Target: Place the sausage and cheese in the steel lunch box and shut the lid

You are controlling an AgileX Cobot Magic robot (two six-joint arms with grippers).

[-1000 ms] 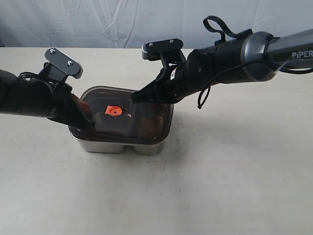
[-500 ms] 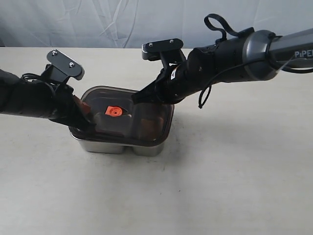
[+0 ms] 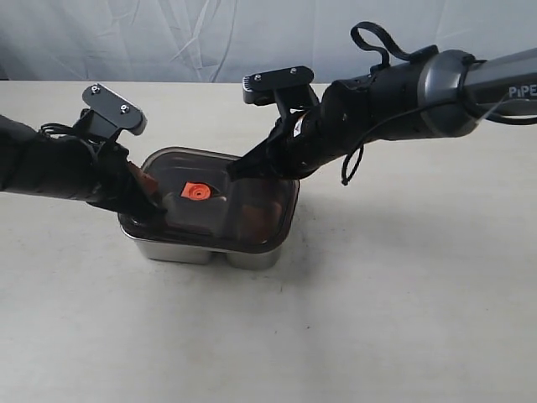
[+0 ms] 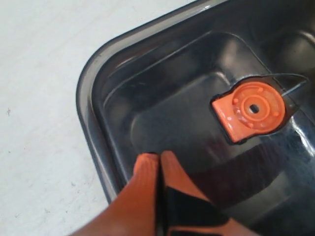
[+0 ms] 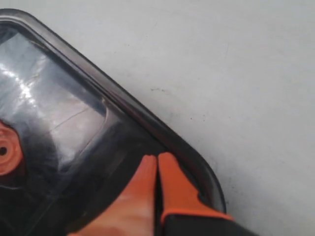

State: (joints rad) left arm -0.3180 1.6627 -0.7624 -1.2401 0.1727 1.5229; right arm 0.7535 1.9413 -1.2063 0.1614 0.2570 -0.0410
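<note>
The steel lunch box (image 3: 205, 250) sits on the tabletop (image 3: 403, 319) left of the middle, nearer the far edge than the near edge. The lid (image 3: 252, 197) lies on top of the box and covers all of it, dark and see-through, with an orange valve (image 3: 195, 191) at its centre. Can't tell if the lid is pressed fully home.

The left gripper (image 4: 159, 156) comes in from the tabletop's left edge. Its jaws are together with nothing between them, and the orange tips are down on the lid just inside its left rim, near the valve. The right gripper (image 5: 157, 157) reaches across from the right edge. Its jaws are also pressed together and empty, with the tips on the lid right by the rim, at the lid's corner that faces the far right of the tabletop.

A brownish shape (image 3: 256, 217) shows through the lid in the box's right part – too dim to say whether it is sausage or cheese. The left part under the lid is too dark to read. The box's shiny wall shows only along the side facing the near edge – two rounded bulges below the lid rim.
</note>
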